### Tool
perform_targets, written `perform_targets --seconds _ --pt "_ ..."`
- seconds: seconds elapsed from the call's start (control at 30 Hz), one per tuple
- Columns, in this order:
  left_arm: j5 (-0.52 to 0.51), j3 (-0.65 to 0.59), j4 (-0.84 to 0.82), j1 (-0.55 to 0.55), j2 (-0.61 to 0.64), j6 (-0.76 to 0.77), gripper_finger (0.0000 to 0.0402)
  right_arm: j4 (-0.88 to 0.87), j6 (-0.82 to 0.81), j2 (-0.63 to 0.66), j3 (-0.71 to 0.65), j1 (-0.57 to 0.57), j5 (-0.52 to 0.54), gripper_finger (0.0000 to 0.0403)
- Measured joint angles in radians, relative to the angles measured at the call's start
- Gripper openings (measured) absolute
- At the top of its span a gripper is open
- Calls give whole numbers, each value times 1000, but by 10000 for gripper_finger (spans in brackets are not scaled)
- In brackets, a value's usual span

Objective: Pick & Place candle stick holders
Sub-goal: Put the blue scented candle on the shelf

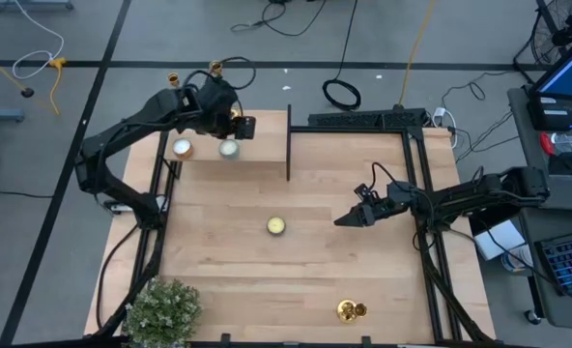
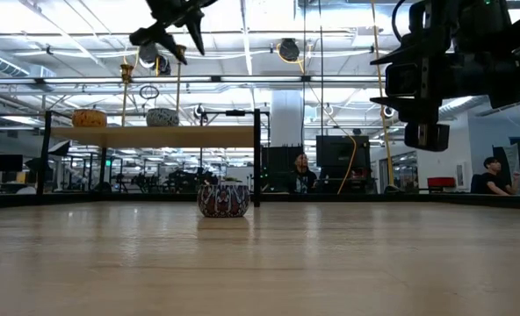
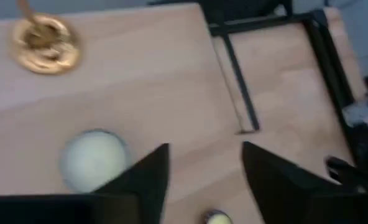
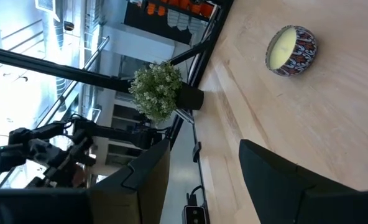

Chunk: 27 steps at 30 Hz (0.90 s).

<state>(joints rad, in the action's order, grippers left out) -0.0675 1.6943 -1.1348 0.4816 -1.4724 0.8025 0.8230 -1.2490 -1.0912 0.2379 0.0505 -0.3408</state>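
Note:
Two gold candle stick holders [image 1: 173, 79] [image 1: 215, 68] stand on the raised wooden shelf [image 1: 262, 145] at the far left; their thin stems [image 2: 126, 88] [image 2: 178, 88] show in the low view. The round base of one [image 3: 44, 43] rests on the shelf, as the left wrist view shows. My left gripper [image 3: 206, 146] hovers open above the shelf [image 1: 247, 126], beside that base, with nothing between its fingers. A third holder [image 1: 351, 310] is on the table near the right front. My right gripper [image 4: 202, 143] waits open and empty over the table's right middle [image 1: 346, 220].
Two round candles [image 1: 182, 148] [image 1: 229, 148] sit on the shelf under the left arm. A patterned candle tin [image 1: 276, 225] stands mid-table. A potted plant [image 1: 160, 309] is at the near left corner. A black frame [image 1: 416, 135] borders the far right.

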Motion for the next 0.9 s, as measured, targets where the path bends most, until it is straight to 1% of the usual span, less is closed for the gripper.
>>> perform_targets --seconds 0.17,0.2,0.37,0.53,0.7,0.9 --pt "75 0 0 -6 -69 -14 34 -6 -5 0 0 0 0 192" --pt "86 0 1 -8 -81 -15 18 -5 -8 0 0 0 0 192" --pt "109 0 -31 -15 -157 -17 6 -5 -15 0 0 0 0 192" --pt "86 0 -95 -24 -211 -20 4 -5 -22 0 0 0 -2 192" --pt "34 0 -129 -27 -219 -22 3 -5 -22 0 0 0 -3 192" --pt "22 0 -205 -9 -219 -21 2 -5 -22 0 0 0 -3 192"
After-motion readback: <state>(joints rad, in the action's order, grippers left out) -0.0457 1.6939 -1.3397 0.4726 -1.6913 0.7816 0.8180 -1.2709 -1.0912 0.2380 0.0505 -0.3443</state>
